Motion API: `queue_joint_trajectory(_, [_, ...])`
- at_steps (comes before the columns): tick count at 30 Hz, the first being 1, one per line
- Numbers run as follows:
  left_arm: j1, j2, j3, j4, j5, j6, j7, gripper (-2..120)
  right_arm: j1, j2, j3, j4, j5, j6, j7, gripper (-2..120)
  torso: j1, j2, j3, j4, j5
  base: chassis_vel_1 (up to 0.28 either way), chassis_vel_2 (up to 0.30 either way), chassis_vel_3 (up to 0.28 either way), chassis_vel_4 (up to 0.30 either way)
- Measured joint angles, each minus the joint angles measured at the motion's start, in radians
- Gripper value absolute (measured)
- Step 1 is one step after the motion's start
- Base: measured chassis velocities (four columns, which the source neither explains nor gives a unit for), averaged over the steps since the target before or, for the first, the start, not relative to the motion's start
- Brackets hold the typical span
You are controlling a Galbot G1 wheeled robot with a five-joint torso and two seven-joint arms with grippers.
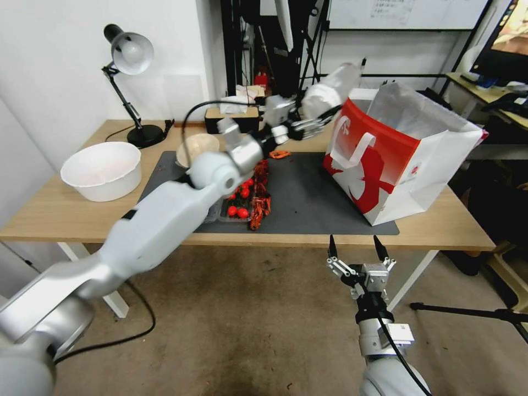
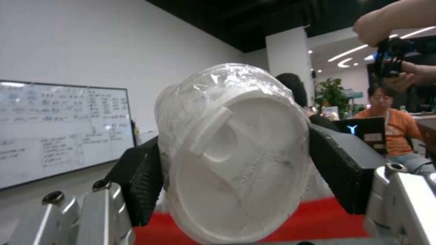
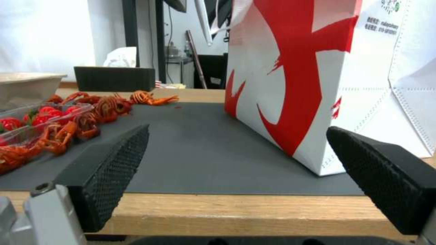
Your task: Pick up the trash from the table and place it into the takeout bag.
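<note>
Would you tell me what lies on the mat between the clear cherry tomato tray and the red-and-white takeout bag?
Bare dark grey mat separates the tomato tray from the takeout bag, as the head view shows; red scraps lie beside the tray.

Glossy silver-white shells cover both arms, with black cables trailing along them. The left gripper (image 1: 308, 125) and right gripper (image 1: 357, 248) have silver, screw-studded knuckles and black fingers (image 3: 113, 170) with dimpled pads.
</note>
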Motion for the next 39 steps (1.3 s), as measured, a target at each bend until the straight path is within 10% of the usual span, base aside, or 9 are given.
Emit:
queue_joint_trajectory(34, [-0.142, -0.294, 0.126, 0.331, -0.012, -0.026, 0.034, 72, -0.006, 0.025, 0.006, 0.0, -0.007, 0.007, 0.002, 100, 0.0, 0.0, 0.0, 0.0004, -0.0003, 0.0, 0.0, 0.0, 0.0])
queue_joint_trajectory(39, [-0.142, -0.301, 0.126, 0.347, -0.01, -0.026, 0.034, 89, -0.006, 0.024, 0.009, 0.001, -0.006, 0.007, 0.003, 100, 0.0, 0.0, 0.0, 0.0002, -0.0004, 0.0, 0.0, 0.0, 0.0])
